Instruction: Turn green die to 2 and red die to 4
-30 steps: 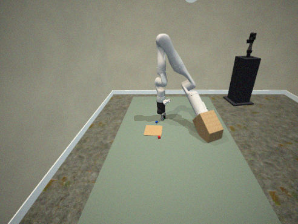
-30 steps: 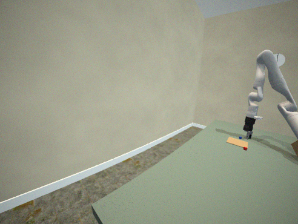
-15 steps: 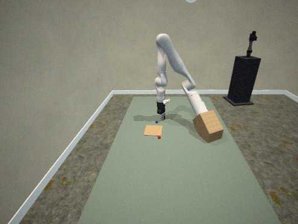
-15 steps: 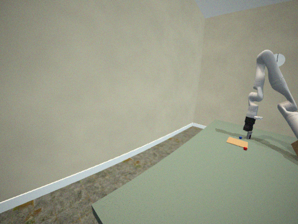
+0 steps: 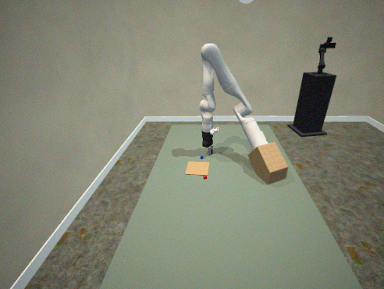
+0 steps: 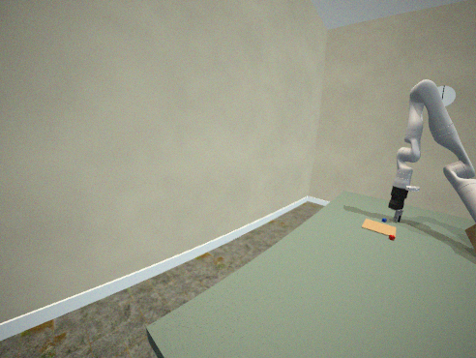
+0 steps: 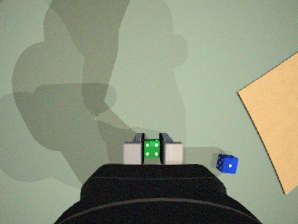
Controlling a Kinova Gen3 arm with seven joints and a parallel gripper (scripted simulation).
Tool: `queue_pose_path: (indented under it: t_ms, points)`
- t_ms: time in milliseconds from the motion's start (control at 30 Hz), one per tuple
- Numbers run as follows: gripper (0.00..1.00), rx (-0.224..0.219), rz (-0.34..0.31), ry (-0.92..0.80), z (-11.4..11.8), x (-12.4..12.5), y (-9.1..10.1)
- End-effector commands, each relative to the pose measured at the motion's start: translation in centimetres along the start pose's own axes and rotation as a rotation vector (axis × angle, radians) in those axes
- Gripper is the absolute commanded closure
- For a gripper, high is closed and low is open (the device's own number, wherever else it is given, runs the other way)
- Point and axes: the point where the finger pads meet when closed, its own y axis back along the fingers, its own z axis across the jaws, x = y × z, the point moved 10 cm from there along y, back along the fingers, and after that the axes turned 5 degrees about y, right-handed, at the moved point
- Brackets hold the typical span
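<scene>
In the top view, a mottled brown-grey floor [image 5: 97,203] [image 6: 213,271] shows at far left, edged by a pale skirting board [image 5: 86,187] [image 6: 160,267] under a plain beige wall [image 5: 78,70] [image 6: 145,121]. Next comes the long, matt grey-green tabletop [image 5: 218,226] [image 6: 310,300] [image 7: 210,50], crossed by the arm's soft shadows. The tan mat [image 5: 197,168] [image 6: 379,227] [image 7: 275,115] lies flat on it. The blue die [image 5: 201,157] [image 6: 384,220] [image 7: 227,164] sits off the mat, one pip upward; the red die [image 5: 204,177] [image 6: 392,237] is at the mat's edge, its number too small to read. Beside the blue die, the gripper [image 5: 211,152] [image 6: 398,217] [image 7: 151,143] points down, narrow, its fingers closed about the green die [image 7: 152,148], whose four-pip face looks up towards the wrist camera. The white arm [image 5: 226,76] [image 6: 442,121] rises from a wood-grained block [image 5: 269,162] [image 6: 472,237]. At far right, a black pedestal [image 5: 314,101] stands on the floor, carrying a small dark arm [image 5: 321,58].

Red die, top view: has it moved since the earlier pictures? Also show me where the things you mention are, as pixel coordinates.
No, no visible shift: the red die [image 5: 204,177] [image 6: 392,237] keeps its place against the arm's wooden base block [image 5: 269,161] [image 6: 472,235].
</scene>
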Motion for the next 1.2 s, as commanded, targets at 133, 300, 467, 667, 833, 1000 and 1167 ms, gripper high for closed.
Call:
queue_pose_path:
  t_ms: [133, 300, 467, 667, 833, 1000, 1167]
  points:
    - [0.66, -0.001, 0.0, 0.0, 0.0, 0.0, 0.0]
    - [0.66, -0.001, 0.0, 0.0, 0.0, 0.0, 0.0]
    - [0.66, -0.001, 0.0, 0.0, 0.0, 0.0, 0.1]
    - [0.66, -0.001, 0.0, 0.0, 0.0, 0.0, 0.3]
    - [0.66, -0.001, 0.0, 0.0, 0.0, 0.0, 0.9]
    - [0.66, -0.001, 0.0, 0.0, 0.0, 0.0, 1.5]
    - [0.66, -0.001, 0.0, 0.0, 0.0, 0.0, 2.4]
